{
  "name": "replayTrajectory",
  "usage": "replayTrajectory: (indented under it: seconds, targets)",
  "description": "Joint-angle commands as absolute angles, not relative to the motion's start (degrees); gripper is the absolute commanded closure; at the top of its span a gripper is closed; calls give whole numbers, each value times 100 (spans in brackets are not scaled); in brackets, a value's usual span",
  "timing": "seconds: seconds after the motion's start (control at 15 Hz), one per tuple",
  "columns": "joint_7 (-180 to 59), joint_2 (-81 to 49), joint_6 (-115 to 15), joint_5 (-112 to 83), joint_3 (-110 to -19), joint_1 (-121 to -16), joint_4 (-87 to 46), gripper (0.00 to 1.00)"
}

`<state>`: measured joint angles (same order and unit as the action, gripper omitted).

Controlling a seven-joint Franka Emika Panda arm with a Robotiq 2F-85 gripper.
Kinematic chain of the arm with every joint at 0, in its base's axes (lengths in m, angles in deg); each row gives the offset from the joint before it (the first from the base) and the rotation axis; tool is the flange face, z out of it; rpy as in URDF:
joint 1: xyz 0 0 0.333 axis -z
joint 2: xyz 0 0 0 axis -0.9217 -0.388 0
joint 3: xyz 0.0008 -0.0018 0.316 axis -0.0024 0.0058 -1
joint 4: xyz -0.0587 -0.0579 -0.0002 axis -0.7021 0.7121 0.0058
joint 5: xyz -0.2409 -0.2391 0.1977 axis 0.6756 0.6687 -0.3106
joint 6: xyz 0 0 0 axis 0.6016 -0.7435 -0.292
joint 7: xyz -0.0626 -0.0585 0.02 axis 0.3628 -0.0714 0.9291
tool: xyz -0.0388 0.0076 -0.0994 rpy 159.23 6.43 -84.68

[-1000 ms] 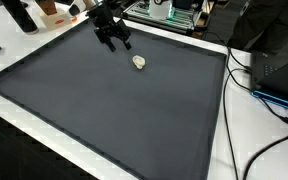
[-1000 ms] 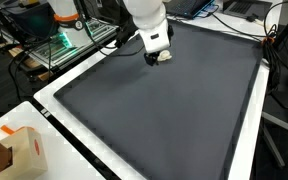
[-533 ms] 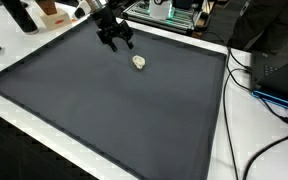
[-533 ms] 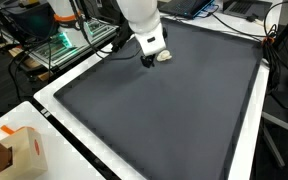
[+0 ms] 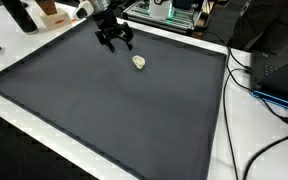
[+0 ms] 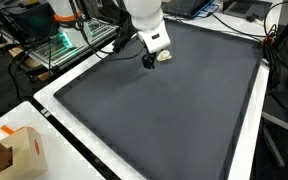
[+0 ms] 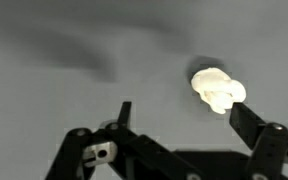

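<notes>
A small pale, lumpy object [image 5: 139, 62] lies on the dark grey mat [image 5: 114, 100] near its far edge. My gripper [image 5: 116, 41] hangs open above the mat, beside the object and clear of it. In an exterior view the object [image 6: 164, 56] peeks out just behind the gripper [image 6: 149, 60]. The wrist view shows the bright white lump [image 7: 218, 90] on the mat just beyond the right fingertip [image 7: 246, 116], outside the gap of the gripper [image 7: 184, 115]. Nothing sits between the jaws.
A white table rim [image 5: 219, 120] frames the mat. Black cables [image 5: 274, 95] trail at one side. A cardboard box [image 6: 19, 152] sits off the mat's corner. Equipment racks [image 6: 54, 45] stand behind the arm.
The gripper has shifted slightly beside the pale object, staying open. The object has not moved.
</notes>
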<state>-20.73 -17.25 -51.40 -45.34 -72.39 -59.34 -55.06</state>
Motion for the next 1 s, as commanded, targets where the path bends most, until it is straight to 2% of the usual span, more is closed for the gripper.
replayTrajectory:
  seconds: [0.0,0.4,0.93]
  targets:
    - [-2343,-1595,-5412,-4229,-7256,-6078,-5690,0]
    - [-2498,-1392,-5764,-3847,-7407,-6317,-5771,0]
    - [-2142,-890,-5570,-3299,-7635,-6583,-5924,0]
